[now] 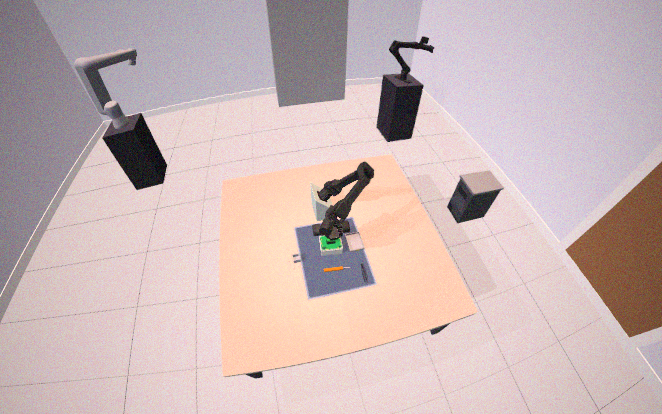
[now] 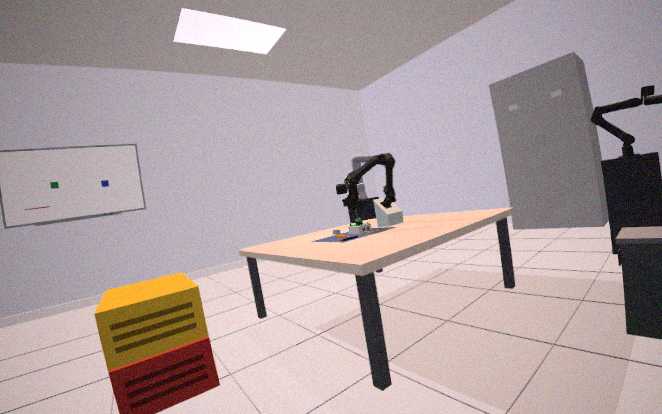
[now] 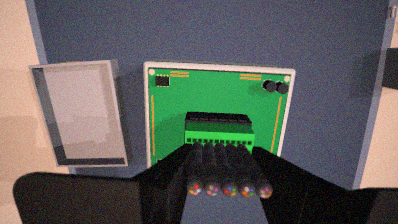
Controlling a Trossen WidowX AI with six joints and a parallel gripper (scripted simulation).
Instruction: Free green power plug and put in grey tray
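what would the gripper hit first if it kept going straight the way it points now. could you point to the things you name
Probably the green circuit board [image 1: 324, 246] [image 3: 170, 105]: the gripper [image 1: 331, 237] [image 2: 357, 218] [image 3: 221, 152] points down at it, its fingers seemingly closed on the green plastic power plug [image 3: 219, 136]. Fingertip depth is unclear.

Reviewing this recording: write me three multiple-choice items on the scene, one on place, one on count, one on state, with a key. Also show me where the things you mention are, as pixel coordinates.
1. In the wrist view, the grey tray [image 1: 354, 242] [image 3: 80, 112] is:
A) right of the circuit board [image 1: 331, 247] [image 2: 355, 225] [image 3: 210, 95]
B) left of it
C) on top of it

2. How many black wires [image 3: 230, 172] run from the green power plug [image 3: 217, 136]?
A) three
B) four
C) five

3. The plug is:
A) at its socket on the board
B) in the tray
C) on the mat

Key:
1 B: the tray lies beside the board's left edge.
2 C: five separate wire ends show.
3 A: it sits against the black socket.
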